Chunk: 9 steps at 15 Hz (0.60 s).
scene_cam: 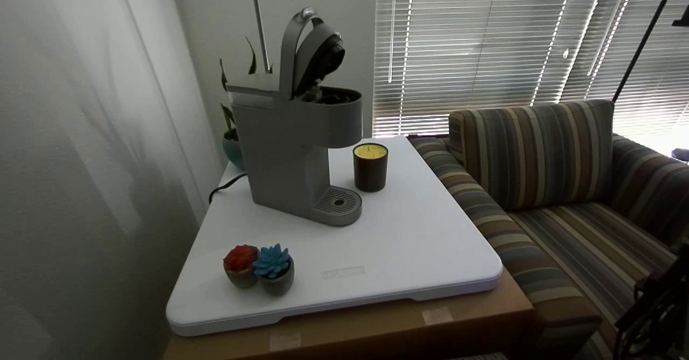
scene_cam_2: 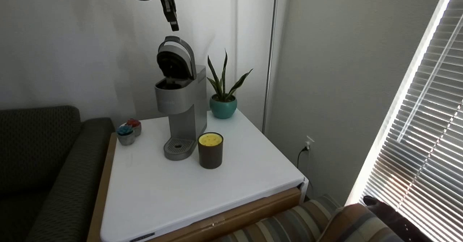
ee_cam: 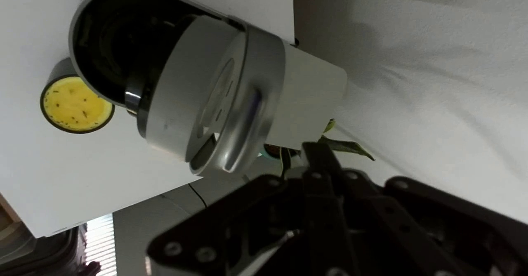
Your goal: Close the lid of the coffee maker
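The lid (scene_cam_2: 176,63) is up at the top of the grey coffee maker (scene_cam: 280,150), tipped back so its black underside shows. The gripper (scene_cam_2: 174,25) hangs a little higher, near the lid but apart from it, with its two fingers pressed together. Just beside the coffee maker's round foot stands a dark cup (scene_cam_2: 210,156) with a yellow top. Behind is a green pot (scene_cam_2: 223,107) with long leaves, and a red plant (scene_cam: 241,256) and a blue plant (scene_cam: 272,262) sit in small pots (scene_cam: 278,283), side by side. The coffee maker, cup and pots stand on a white tabletop (scene_cam: 398,236) with round corners, and under it is a brown base (scene_cam: 366,322) with pale patches (scene_cam: 437,316). A striped couch (scene_cam: 570,225) is next to the tabletop, and a dark couch (scene_cam_2: 39,151) shows in an exterior view. The walls (scene_cam_2: 336,72) are pale, a thin metal pole (scene_cam_2: 270,57) stands near a corner, a plug (scene_cam_2: 307,145) is low on the wall, and blinds (scene_cam: 463,42) hang behind the striped couch. The tabletop has a faint label (scene_cam: 343,272), and a dark strip (scene_cam_2: 142,237) on its edge, and the coffee maker's front has a faint mark (scene_cam_2: 167,102), all too dim or small to read.
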Motion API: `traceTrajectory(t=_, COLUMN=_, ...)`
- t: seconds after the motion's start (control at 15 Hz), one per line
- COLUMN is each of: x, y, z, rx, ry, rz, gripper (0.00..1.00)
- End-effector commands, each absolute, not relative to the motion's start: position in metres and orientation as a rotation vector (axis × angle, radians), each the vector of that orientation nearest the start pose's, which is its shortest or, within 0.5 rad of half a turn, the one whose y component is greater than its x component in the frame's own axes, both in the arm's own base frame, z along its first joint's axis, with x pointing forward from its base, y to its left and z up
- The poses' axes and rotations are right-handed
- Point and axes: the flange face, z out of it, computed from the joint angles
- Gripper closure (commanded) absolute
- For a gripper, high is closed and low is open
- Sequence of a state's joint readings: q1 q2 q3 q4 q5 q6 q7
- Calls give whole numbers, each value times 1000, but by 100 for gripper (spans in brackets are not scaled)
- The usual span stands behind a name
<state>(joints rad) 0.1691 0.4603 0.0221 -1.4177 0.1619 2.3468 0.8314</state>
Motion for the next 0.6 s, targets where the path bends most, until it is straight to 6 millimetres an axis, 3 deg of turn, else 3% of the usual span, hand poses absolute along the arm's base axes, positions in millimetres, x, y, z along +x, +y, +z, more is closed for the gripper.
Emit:
traceTrajectory(t=0.0, x=696, y=130, z=478, rx=-2594, ry=1030, rz=-403, gripper=100)
traceTrajectory(t=0.27, x=685, y=129, z=466, rx=-2614, ry=1045, rz=-355, gripper=100)
traceTrajectory(t=0.53, x=673, y=128, z=472, rx=-2627, ry=1031, rz=-332, gripper=100)
